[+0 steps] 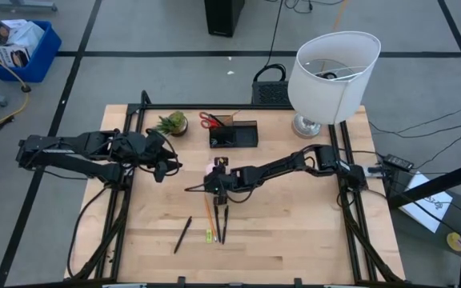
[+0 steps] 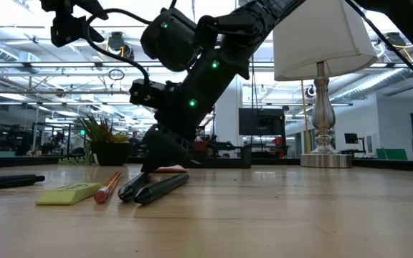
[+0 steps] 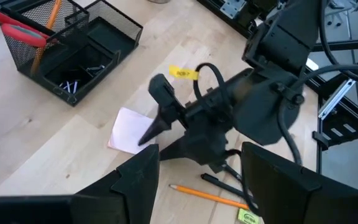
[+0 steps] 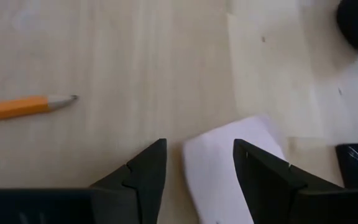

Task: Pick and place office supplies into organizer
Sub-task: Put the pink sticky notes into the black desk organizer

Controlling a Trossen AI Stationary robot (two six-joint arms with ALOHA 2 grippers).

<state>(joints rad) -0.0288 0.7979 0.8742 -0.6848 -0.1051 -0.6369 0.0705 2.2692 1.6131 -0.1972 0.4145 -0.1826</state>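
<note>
Right pincer point(image 4: 194, 180) hovering low over the pink sticky-note pad point(image 4: 232, 165), fingers apart, nothing held.

Pad is lying flat at counter point(image 1: 310, 232) centre, organizer point(image 1: 233, 134) at 12 o'clock from it, still well apart. Risk, my guess: pad is thin and flat, so fingers may be scraping the wood, sliding it away or peeling only top sheets; pencil point(image 1: 209, 216) and pens just beside at 6 o'clock could get bumped. Left pincer point(image 1: 165, 166) waiting at 9 o'clock, fingers apart, empty. Count: one pad, two orange pencils, three black pens point(image 1: 221, 224), one yellow-green piece point(image 2: 68, 193), one red scissors point(image 1: 210, 121) already standing in the organizer, one plant point(image 1: 172, 123), one lamp point(image 1: 332, 76).
</note>
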